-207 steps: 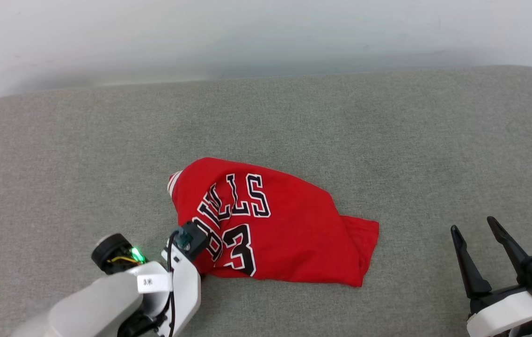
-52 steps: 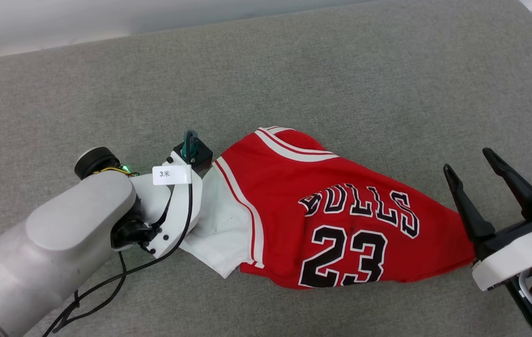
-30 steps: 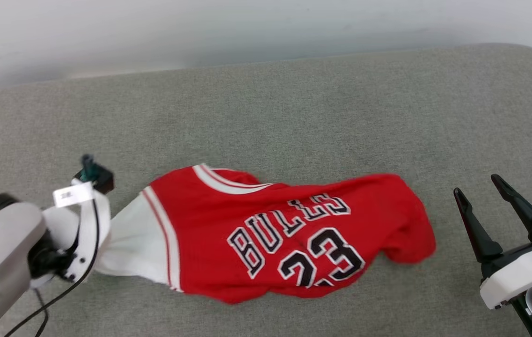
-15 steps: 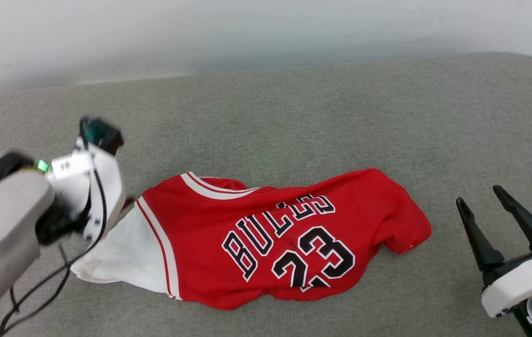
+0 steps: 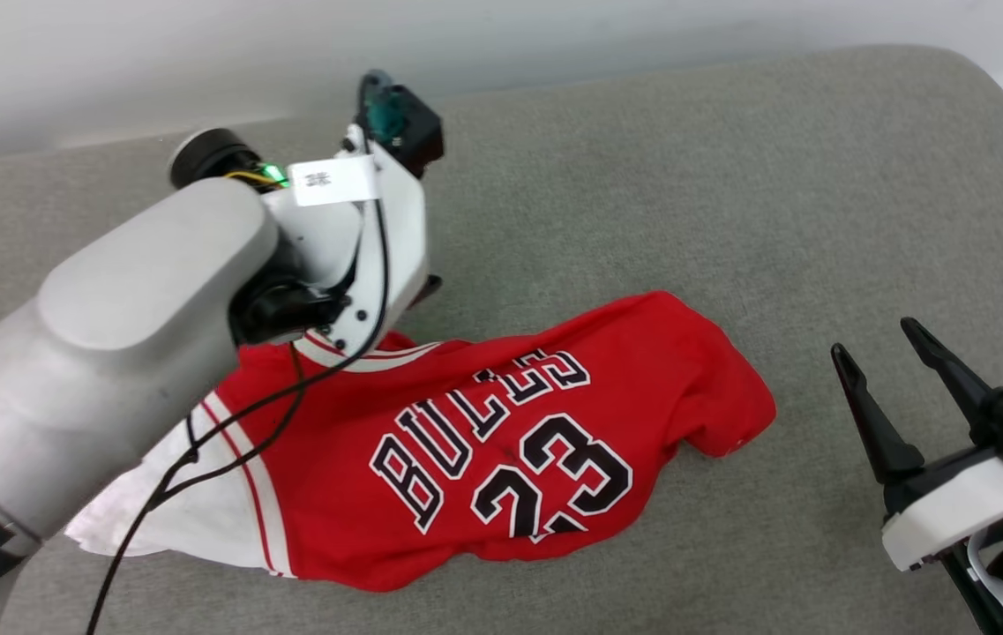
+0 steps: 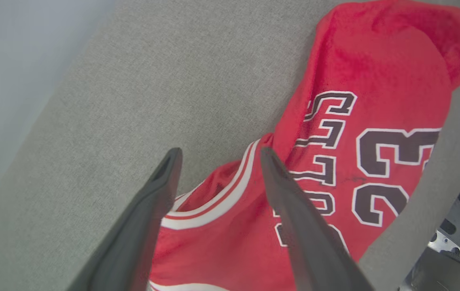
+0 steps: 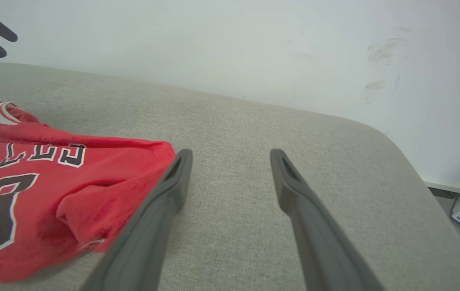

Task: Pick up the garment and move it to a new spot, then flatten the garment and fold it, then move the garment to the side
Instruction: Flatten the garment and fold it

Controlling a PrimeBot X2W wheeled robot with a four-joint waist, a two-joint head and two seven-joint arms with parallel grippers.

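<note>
Both pincers stand wide, nothing held; my left gripper (image 6: 220,151) hovers over the striped neck trim (image 6: 213,204); my right gripper (image 5: 874,339) sits near the bunched hem. Red Bulls jersey (image 5: 501,441) lies rumpled mid-way across the grey upholstered surface (image 5: 642,176); "BULLS 23" faces up; white sleeve (image 5: 175,520) is splayed at my left. Flattening comes next, I judge; pinch one layer at shoulder and hem, draw apart evenly, keep low.

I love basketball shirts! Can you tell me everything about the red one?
The red jersey reads BULLS and 23 in black letters edged white. It has a white sleeve and red-and-white striped neck trim. The soft cloth lies rumpled on the grey cushion. The open left tool hovers over the neck, not gripping.
</note>
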